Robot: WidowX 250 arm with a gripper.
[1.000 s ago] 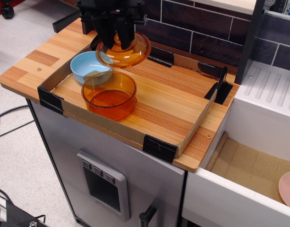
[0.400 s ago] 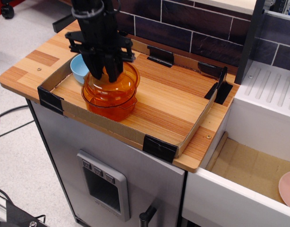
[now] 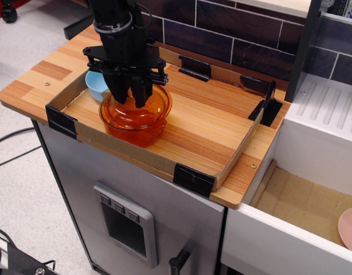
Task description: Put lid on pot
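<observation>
The orange glass pot (image 3: pixel 135 129) stands at the left front of the cardboard tray (image 3: pixel 194 178). The orange glass lid (image 3: pixel 157 101) lies on top of the pot, roughly matching its rim, perhaps a little tilted. My black gripper (image 3: pixel 134 98) comes straight down onto the lid's centre. Its fingers stand close on either side of the knob, which they hide. The gripper looks shut on the lid.
A light blue bowl (image 3: pixel 95 85) sits just behind and left of the pot, partly hidden by the gripper. The tray's low walls have black taped corners. A white sink unit (image 3: pixel 331 109) stands to the right, with a pink plate (image 3: pixel 351 228) low in it.
The gripper carried the lid from right of the blue bowl forward and down onto the pot. In the last half second the lid sank lower onto the pot's rim.
</observation>
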